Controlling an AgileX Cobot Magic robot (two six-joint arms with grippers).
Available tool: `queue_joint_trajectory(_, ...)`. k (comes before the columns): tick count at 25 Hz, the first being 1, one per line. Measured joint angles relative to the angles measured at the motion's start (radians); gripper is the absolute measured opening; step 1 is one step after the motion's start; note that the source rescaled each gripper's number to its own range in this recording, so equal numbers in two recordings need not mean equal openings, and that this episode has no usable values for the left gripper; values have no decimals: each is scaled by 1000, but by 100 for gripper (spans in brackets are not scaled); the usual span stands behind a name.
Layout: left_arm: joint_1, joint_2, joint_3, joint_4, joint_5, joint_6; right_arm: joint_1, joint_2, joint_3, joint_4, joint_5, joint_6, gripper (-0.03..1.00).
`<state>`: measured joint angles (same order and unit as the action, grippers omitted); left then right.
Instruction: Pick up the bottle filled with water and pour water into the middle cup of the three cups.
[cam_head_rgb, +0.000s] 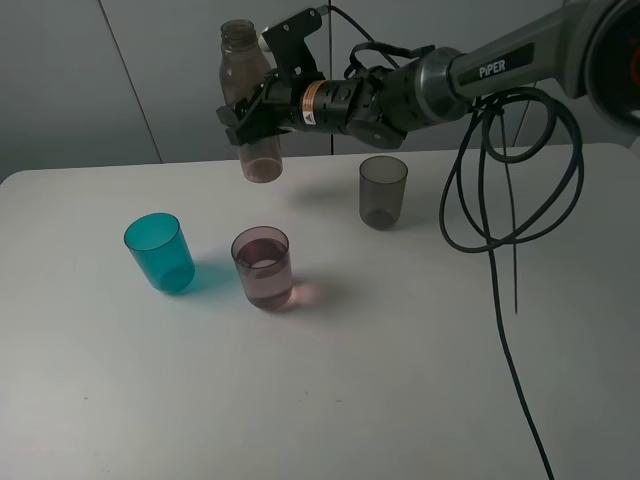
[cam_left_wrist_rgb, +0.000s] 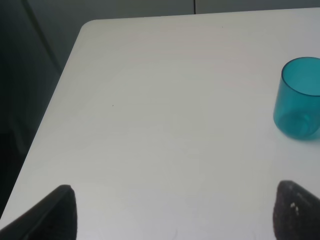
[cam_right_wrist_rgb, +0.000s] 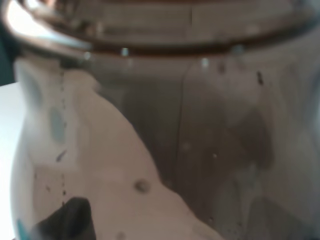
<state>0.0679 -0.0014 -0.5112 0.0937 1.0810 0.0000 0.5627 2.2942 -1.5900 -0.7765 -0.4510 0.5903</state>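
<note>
The right claw (cam_head_rgb: 246, 116) is clamped around the waist of the bottle (cam_head_rgb: 262, 158). It holds the bottle nearly upright, open neck on top, and raised off the worktop (cam_head_rgb: 400, 380). In the high view the bottle hangs beyond the middle cup (cam_head_rgb: 263, 267), on that cup's far side and just left of its line, well apart from it. The right wrist view is filled by the blurred smoky wall of the bottle (cam_right_wrist_rgb: 200, 125), pressed close to the lens.

The middle cup stands upright on the worktop with a pale ring showing inside it and a pink glow on the surface next to it. The teal cup (cam_head_rgb: 160, 252) stands near the middle cup on its left. The grey cup (cam_head_rgb: 383, 191) stands to the middle cup's right and farther back, well apart from it.

The left claw (cam_left_wrist_rgb: 175, 215) is spread wide with nothing between its dark fingertips (cam_left_wrist_rgb: 57, 215), low over bare worktop. The left wrist view shows the teal cup (cam_left_wrist_rgb: 299, 97) off to one side.

Black cables (cam_head_rgb: 500, 200) loop down from the right arm to the right of the grey cup.
</note>
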Motion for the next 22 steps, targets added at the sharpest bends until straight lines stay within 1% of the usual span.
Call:
queue_joint_trajectory(12,0,0,0,0,0,8,1,88,-6,18,19,-86,2)
queue_joint_trajectory(22,0,0,0,0,0,6,1,94,-6,42,21,-96,2)
